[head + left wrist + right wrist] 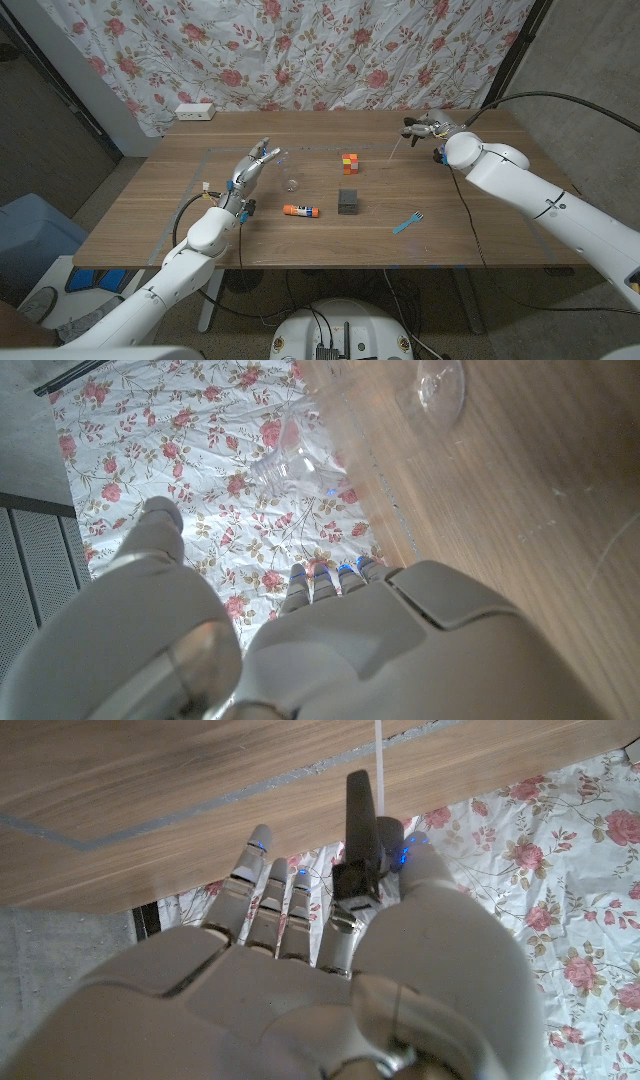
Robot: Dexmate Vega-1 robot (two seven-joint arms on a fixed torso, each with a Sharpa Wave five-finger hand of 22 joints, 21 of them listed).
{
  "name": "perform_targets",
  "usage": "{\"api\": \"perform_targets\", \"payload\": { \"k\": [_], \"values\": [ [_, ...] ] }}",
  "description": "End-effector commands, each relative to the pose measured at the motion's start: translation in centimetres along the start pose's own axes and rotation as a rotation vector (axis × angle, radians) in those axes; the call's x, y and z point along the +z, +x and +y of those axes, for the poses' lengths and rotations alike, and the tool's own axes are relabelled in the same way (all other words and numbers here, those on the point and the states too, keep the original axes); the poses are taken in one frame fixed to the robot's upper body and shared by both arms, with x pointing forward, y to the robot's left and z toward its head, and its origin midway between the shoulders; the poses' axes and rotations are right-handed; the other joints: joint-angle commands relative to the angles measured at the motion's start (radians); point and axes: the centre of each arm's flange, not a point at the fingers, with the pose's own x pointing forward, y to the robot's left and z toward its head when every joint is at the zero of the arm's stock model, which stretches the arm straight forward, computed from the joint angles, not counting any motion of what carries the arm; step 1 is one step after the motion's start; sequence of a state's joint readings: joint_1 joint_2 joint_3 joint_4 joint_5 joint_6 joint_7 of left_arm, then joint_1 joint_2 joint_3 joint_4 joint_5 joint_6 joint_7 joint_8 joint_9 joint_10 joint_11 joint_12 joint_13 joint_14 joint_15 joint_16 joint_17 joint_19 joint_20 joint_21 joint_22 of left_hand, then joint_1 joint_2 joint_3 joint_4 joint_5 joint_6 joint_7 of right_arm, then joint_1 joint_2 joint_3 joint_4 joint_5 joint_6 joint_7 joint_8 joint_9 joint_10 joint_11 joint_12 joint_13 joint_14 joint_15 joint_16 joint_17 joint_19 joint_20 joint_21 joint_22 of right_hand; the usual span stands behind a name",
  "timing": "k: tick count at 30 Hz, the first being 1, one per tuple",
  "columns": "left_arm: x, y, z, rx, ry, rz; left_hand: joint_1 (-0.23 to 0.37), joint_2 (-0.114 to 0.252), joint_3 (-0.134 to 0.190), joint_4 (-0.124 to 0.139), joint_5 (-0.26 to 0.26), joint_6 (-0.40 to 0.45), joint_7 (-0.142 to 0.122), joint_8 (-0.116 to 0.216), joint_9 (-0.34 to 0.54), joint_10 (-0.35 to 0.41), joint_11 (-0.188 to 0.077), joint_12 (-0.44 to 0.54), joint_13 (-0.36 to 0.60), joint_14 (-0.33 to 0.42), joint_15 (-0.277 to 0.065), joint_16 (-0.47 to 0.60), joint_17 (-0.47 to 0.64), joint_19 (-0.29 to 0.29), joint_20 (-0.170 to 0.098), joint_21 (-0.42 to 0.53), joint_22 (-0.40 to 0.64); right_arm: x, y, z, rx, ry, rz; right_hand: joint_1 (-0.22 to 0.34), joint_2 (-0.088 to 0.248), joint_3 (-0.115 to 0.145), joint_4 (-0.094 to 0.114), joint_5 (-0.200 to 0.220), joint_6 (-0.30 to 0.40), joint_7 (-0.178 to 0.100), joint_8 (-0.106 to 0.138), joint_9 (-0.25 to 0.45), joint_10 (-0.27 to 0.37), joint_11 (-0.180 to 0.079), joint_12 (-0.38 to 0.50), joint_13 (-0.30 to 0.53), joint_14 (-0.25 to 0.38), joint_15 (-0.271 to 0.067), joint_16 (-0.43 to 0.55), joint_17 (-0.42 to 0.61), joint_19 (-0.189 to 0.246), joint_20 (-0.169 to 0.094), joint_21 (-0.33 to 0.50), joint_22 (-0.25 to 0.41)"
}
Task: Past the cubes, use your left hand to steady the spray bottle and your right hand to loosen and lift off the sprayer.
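Overhead, a wooden table (300, 240) stands before a curtain (300, 50) printed with red roses, with a white power strip (195, 112) at its far left edge. On the left, the left hand (250, 170) is empty beside a clear spray bottle (272, 160) with its neck open. At the far right, the right hand (425, 130) pinches the black sprayer (412, 128), lifted off, its thin tube hanging. Between them sit a colourful cube (350, 163), a dark cube (348, 201), an orange glue stick and a blue fork (407, 222).
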State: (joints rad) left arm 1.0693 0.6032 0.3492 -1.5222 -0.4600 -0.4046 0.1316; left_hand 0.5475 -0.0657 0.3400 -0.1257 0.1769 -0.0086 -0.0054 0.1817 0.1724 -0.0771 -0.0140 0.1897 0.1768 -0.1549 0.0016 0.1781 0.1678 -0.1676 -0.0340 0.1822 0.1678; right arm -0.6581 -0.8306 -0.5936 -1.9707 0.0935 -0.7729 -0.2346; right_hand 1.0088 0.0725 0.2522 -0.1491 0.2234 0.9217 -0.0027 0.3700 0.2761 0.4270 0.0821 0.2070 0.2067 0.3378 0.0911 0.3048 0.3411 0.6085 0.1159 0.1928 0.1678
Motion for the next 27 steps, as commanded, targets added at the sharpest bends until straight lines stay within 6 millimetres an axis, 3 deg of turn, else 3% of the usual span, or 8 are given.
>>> {"api": "perform_targets", "payload": {
  "k": [1, 12, 18, 27],
  "values": [
    [-0.5, -0.2, 0.8, 0.053, -0.024, -0.01, -0.029, 0.016, 0.0, 0.016, -0.001, 0.013, -0.004, 0.007, 0.002, 0.014, 0.005, 0.007, 0.0, 0.012, 0.006, 0.006, 0.003, -0.001, -0.015, 0.008, 0.001, -1.0, 1.5, 0.5, 0.042, -0.01, 0.043, -0.009, 0.001, -0.007, 0.0, 0.004, 0.044, -0.036, 0.004, 0.002, -0.002, -0.001, -0.001, 0.006, -0.005, -0.004, -0.003, 0.004, -0.005, -0.006, -0.006, 0.002],
    [-0.9, 0.1, 1.3, 0.079, -0.04, -0.009, -0.088, 0.057, -0.007, 0.041, 0.002, 0.041, -0.005, 0.01, 0.002, 0.035, -0.002, 0.011, -0.001, 0.035, -0.004, 0.01, 0.003, 0.021, -0.02, 0.012, 0.002, -1.7, 2.6, 1.1, 0.072, -0.022, 0.058, -0.02, 0.0, -0.012, 0.003, 0.002, 0.047, -0.039, 0.004, 0.0, -0.011, -0.011, -0.004, 0.005, -0.021, -0.005, -0.01, 0.004, -0.028, -0.012, -0.012, 0.002],
    [-1.2, 0.4, 1.2, 0.082, -0.055, -0.006, -0.126, 0.098, -0.005, 0.063, 0.007, 0.054, -0.002, 0.01, 0.002, 0.042, 0.0, 0.011, -0.001, 0.042, -0.007, 0.01, 0.005, 0.029, -0.018, 0.013, 0.002, -2.7, 3.3, 1.5, 0.08, -0.021, 0.059, -0.024, 0.001, -0.012, 0.002, 0.001, 0.053, -0.046, 0.006, -0.002, -0.009, -0.026, -0.003, 0.005, -0.02, -0.012, -0.01, 0.004, -0.047, -0.022, -0.014, 0.002],
    [-1.3, 0.5, 1.3, 0.086, -0.055, 0.004, -0.143, 0.108, -0.006, 0.068, 0.009, 0.061, -0.001, 0.01, 0.002, 0.048, 0.0, 0.012, -0.001, 0.049, -0.008, 0.01, 0.004, 0.034, -0.017, 0.013, 0.002, -4.0, 3.9, 2.3, 0.096, -0.006, 0.067, -0.031, 0.002, -0.014, 0.004, 0.0, 0.055, -0.048, 0.006, -0.004, -0.013, -0.031, -0.004, 0.005, -0.03, -0.012, -0.014, 0.005, -0.055, -0.026, -0.013, 0.002]
  ]
}}
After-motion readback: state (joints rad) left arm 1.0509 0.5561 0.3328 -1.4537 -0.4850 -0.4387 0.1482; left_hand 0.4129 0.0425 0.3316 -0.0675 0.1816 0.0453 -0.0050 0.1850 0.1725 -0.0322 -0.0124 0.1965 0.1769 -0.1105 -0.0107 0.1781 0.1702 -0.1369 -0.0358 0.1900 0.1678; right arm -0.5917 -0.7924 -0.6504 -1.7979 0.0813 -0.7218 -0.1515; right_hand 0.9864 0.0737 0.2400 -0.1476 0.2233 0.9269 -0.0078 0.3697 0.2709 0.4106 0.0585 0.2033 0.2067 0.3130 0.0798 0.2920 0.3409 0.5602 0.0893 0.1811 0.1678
